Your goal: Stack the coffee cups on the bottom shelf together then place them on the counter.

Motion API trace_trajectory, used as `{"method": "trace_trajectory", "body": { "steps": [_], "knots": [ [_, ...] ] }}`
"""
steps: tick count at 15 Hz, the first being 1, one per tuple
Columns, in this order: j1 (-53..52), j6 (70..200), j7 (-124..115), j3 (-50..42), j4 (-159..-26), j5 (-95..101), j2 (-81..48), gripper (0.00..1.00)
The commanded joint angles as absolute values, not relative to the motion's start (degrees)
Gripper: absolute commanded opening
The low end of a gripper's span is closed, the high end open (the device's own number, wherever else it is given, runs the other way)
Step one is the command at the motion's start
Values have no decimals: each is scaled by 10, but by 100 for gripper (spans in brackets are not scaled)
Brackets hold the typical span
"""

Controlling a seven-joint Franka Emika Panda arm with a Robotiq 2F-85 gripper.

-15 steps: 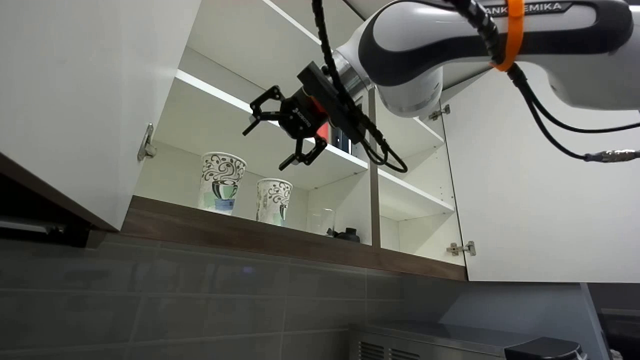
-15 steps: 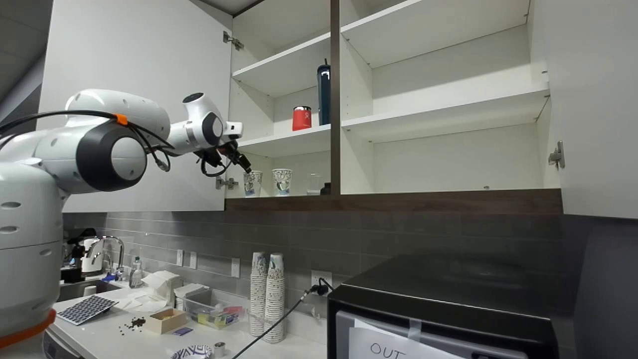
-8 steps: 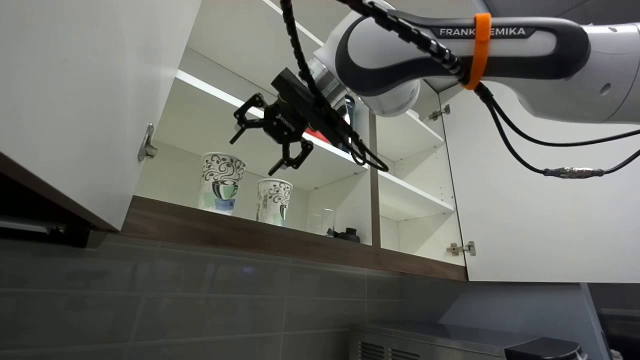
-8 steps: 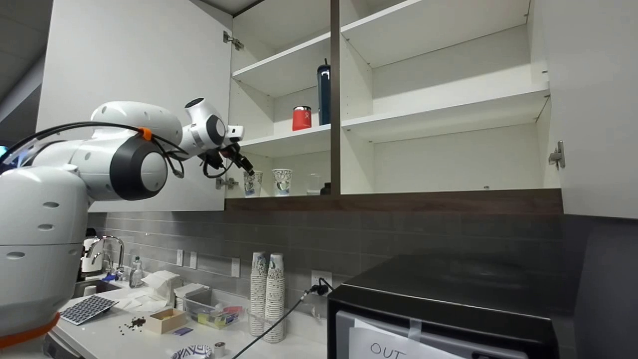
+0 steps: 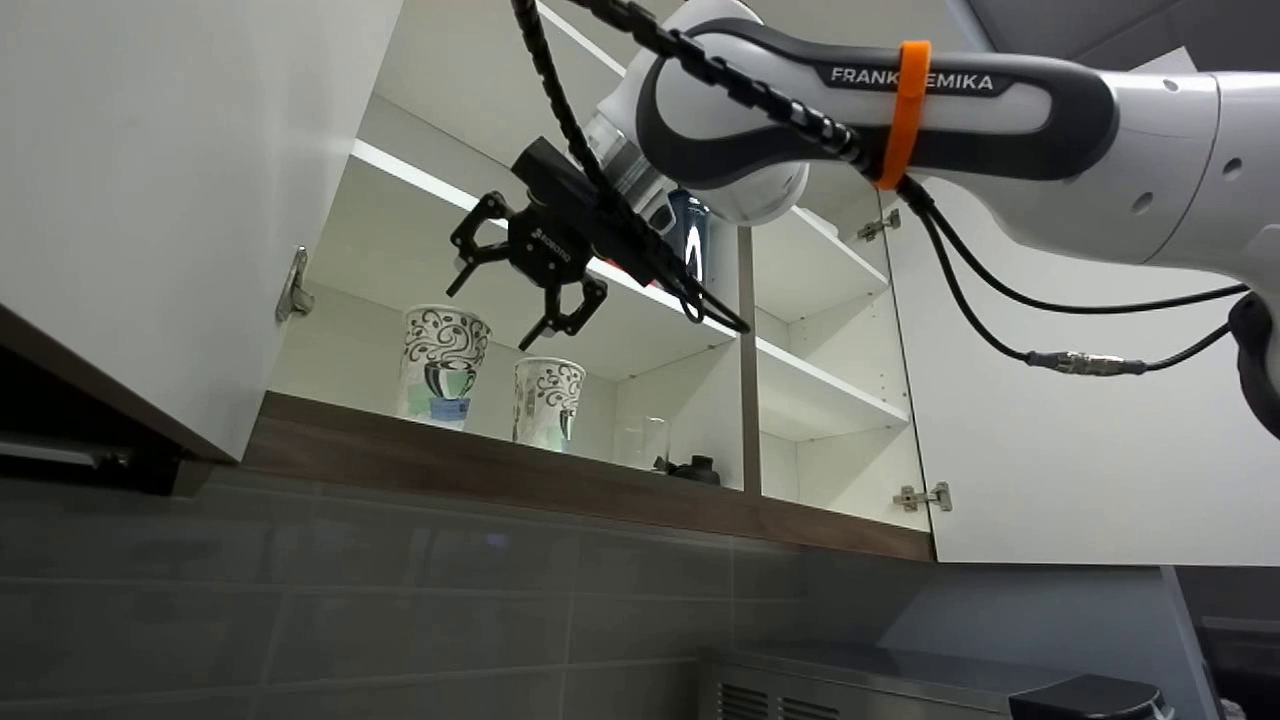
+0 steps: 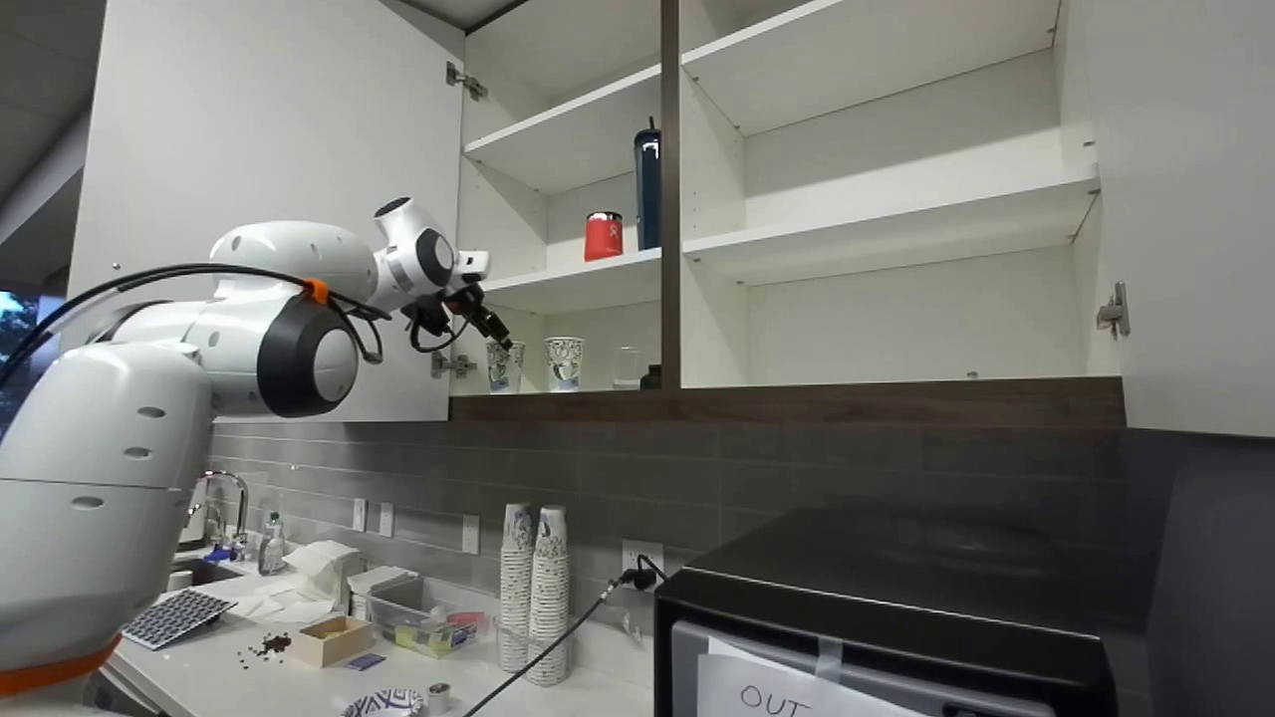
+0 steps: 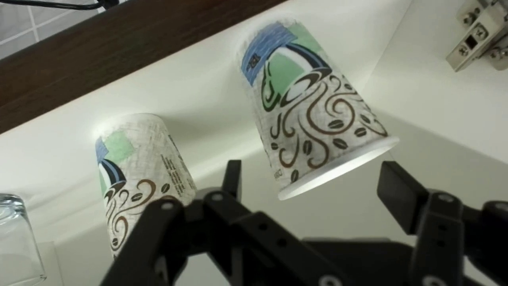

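Two coffee cups, white with dark swirls, stand upright and apart on the bottom shelf (image 7: 190, 85). The cup nearer the door hinge (image 5: 445, 365) is the larger one in the wrist view; beside it is the second cup (image 5: 548, 402). In the wrist view, where cups hang rim-down, my open gripper (image 7: 315, 183) has the rim of the hinge-side cup (image 7: 313, 107) between its fingers in the picture, apparently untouched. The second cup (image 7: 135, 178) is partly hidden behind a finger. In an exterior view my gripper (image 5: 487, 318) hovers above cup-rim height. The counter (image 6: 244, 689) is below.
A clear glass (image 7: 20, 246) and a dark object (image 5: 695, 470) stand beyond the cups. An upper shelf (image 6: 568, 284) bears a red cup (image 6: 604, 237) and a dark bottle (image 6: 647, 189). Open doors (image 5: 180, 200) flank the cabinet. Tall cup stacks (image 6: 533, 597) stand on the counter.
In the exterior views the arm has swung toward the cups: my gripper has shifted nearer the hinge-side cup and slightly lower. Its fingers look slightly closer together. The cups have not moved.
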State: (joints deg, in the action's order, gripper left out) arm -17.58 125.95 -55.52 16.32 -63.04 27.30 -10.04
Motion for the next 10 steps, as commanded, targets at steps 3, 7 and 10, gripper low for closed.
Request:
{"method": "trace_trajectory", "body": {
  "steps": [3, 7, 10],
  "knots": [
    [-191, 1214, -569, 160, -565, 300, -143, 42],
    [-181, 1199, -553, 164, -548, 272, -150, 11],
    [-170, 1199, -554, 163, -542, 256, -146, 0]
  ]
}}
